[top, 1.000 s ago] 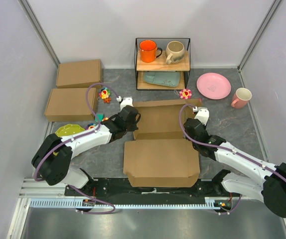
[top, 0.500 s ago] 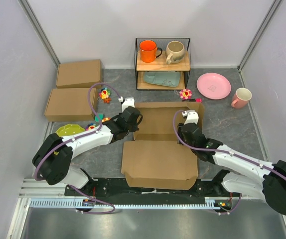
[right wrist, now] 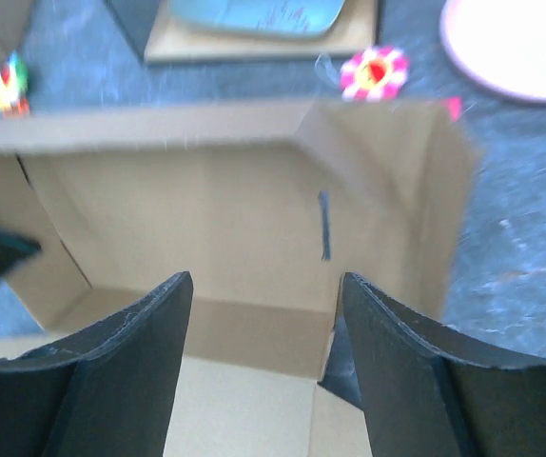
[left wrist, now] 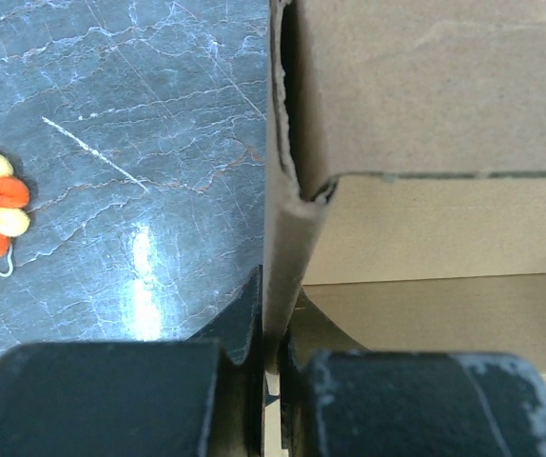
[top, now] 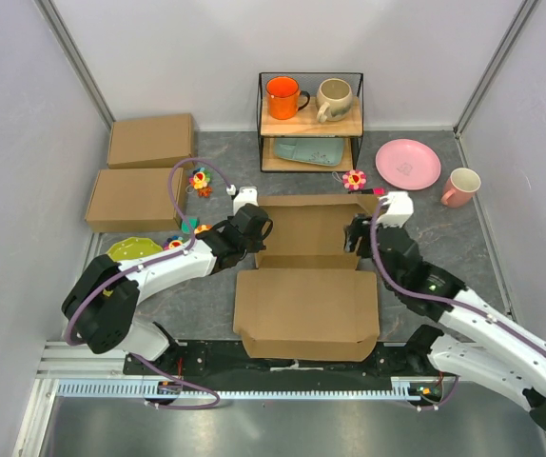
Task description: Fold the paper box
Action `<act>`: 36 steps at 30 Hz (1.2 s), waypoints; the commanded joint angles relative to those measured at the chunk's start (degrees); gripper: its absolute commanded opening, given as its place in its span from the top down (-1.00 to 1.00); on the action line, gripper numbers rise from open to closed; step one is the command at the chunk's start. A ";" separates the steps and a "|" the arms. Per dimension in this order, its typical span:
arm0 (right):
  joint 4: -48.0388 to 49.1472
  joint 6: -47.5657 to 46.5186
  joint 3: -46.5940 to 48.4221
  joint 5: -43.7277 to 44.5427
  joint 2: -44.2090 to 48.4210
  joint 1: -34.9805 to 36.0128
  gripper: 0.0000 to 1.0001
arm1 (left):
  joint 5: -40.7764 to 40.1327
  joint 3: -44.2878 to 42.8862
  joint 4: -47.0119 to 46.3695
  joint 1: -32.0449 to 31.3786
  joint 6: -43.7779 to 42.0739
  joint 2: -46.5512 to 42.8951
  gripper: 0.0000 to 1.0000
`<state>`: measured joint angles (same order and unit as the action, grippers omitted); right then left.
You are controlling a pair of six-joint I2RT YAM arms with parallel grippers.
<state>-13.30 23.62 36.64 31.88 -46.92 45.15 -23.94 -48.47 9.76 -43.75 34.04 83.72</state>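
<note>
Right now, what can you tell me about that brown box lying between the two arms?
The box is plain brown corrugated cardboard, half folded: a shallow tray with raised walls, and a wide lid panel lying flat toward the arms. It sits in the middle of the grey table. The left fingers pinch its left wall upright. The right fingers stand open above its right side, apparently not touching it.

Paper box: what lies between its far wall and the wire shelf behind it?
One small pink flower toy, by the shelf's right front corner, and a black and pink thing just behind the box's far wall; otherwise bare grey tabletop up to the paper box. The top view shows it best.
</note>
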 commanded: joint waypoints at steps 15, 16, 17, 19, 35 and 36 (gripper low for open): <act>-14.74 10.04 4.58 18.05 -5.98 -3.04 -0.32 | -0.75 0.04 3.60 -0.11 -1.70 -1.98 0.97; -14.48 10.22 4.32 17.87 -6.26 -3.74 -0.31 | -1.01 0.21 3.60 -0.11 -1.70 -2.25 0.96; -14.21 10.31 4.05 17.78 -6.52 -4.18 -0.30 | -1.28 0.82 3.34 -0.11 -1.70 -2.77 0.96; -13.60 10.31 3.35 17.08 -7.40 -5.32 -0.29 | -1.46 1.09 2.81 -0.11 -1.52 -3.13 0.97; -4.54 7.59 -1.40 7.06 -5.12 -7.18 0.59 | -2.24 1.45 2.02 -0.37 -1.70 -3.30 0.97; -4.72 7.58 -1.23 6.80 -4.25 -7.18 0.63 | -2.68 1.62 1.76 -0.55 -1.70 -3.30 0.97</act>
<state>-21.80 31.44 35.09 41.78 -55.31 38.13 -24.08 -47.62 11.46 -43.79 33.56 81.95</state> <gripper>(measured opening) 0.221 0.053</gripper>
